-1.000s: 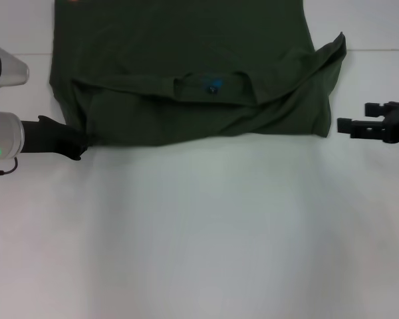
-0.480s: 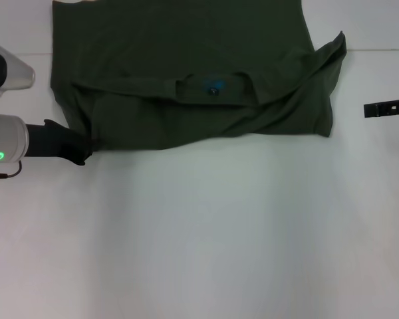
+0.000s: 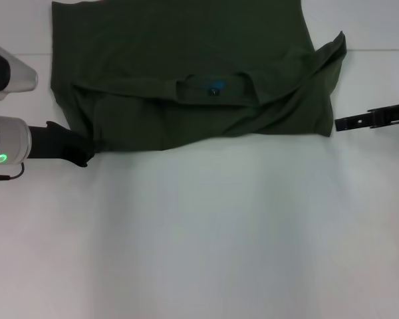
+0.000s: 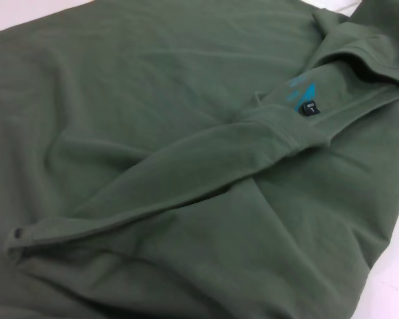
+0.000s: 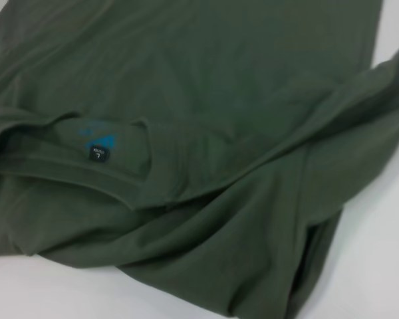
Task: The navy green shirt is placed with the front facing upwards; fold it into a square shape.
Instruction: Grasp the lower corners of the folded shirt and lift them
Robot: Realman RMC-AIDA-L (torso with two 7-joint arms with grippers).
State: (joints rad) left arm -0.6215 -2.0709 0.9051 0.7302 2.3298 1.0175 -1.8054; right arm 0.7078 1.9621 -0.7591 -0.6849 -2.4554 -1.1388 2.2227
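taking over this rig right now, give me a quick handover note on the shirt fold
Left end effector: low at the near left corner of the navy green shirt, tip at or just under the cloth edge; grip cannot be confirmed.
Right end effector: just off the shirt's near right corner, apart from the cloth, holding nothing.
Shirt: spread on the white table, collar end toward the robot, neck label showing; the near part is bunched and creased, right sleeve sticking out.
Done: nothing square yet, at most a rough partial fold at the collar end.
Left: likely grip both near corners, fold, then fold to a square.
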